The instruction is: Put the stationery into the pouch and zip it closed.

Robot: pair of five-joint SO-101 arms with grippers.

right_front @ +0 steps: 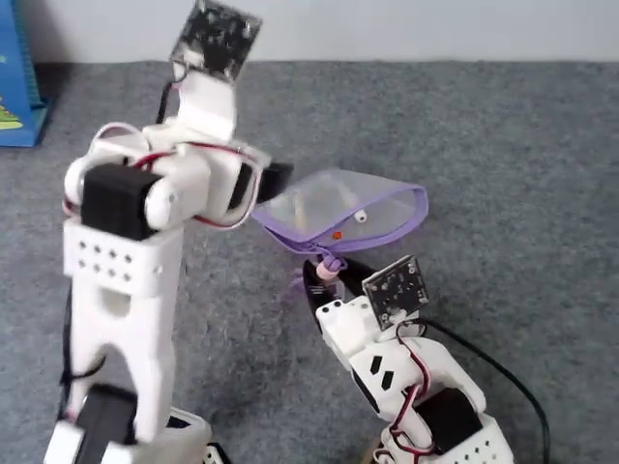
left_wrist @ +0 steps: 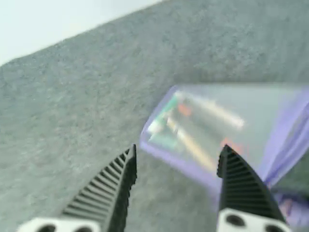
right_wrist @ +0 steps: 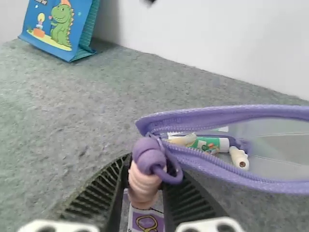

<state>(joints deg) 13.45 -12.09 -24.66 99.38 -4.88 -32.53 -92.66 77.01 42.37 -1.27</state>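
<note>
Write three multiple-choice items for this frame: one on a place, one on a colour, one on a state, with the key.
1. Where does the stationery lie relative to the pouch?
A. inside it
B. beside it
C. underneath it

2. What colour is the pouch's zip edging?
A. red
B. yellow
C. purple

3. How does the right claw stand?
A. open, clear of everything
B. shut on the zipper pull
C. shut on a pen

Key:
1 A: the right wrist view shows the items through the clear wall and the open mouth.
2 C: a purple band runs round the clear pouch in all three views.
3 B: both ribbed fingers press against the pull's pink body in the right wrist view.
</note>
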